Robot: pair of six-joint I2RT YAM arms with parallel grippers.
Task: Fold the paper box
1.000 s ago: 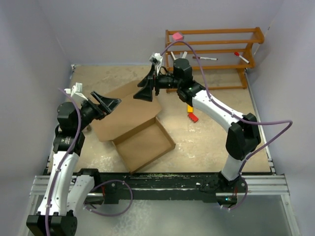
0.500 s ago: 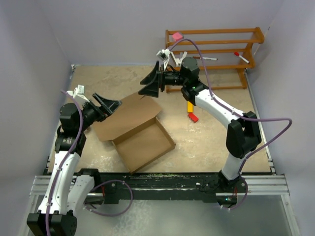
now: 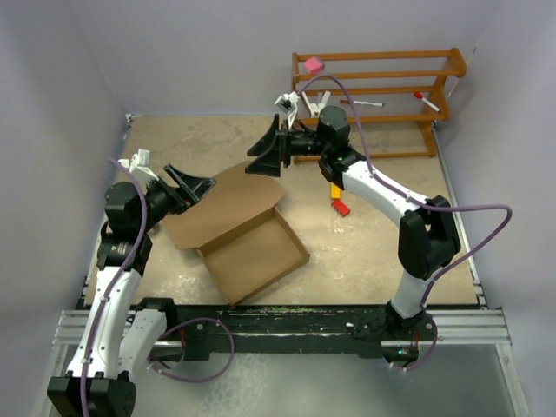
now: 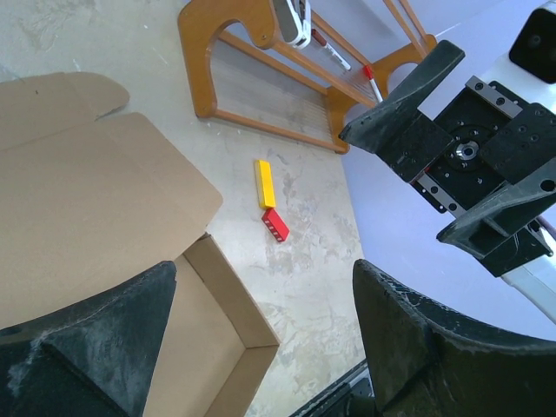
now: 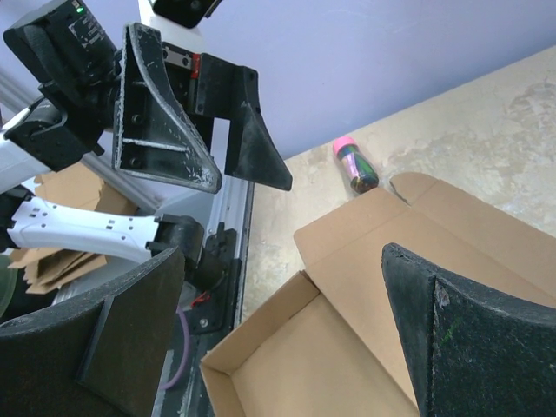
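Blocks (image 3: 340,207) lie right of the paper box (image 3: 228,207), near wooden rack (image 3: 382,56).

Looked like a robotics lab work cell, not a home. Was boxed in by plain lavender panels (image 3: 200,52), floored with a scuffed, stained tabletop (image 3: 382,252) and fronted by an aluminium rail (image 3: 469,326) carrying two white robot arms (image 3: 117,261) with purple cabling. Had a wooden rack (image 3: 391,56) at the back.

The top camera looks down from behind; both wrist cameras face each other over the paper box (image 4: 87,200).
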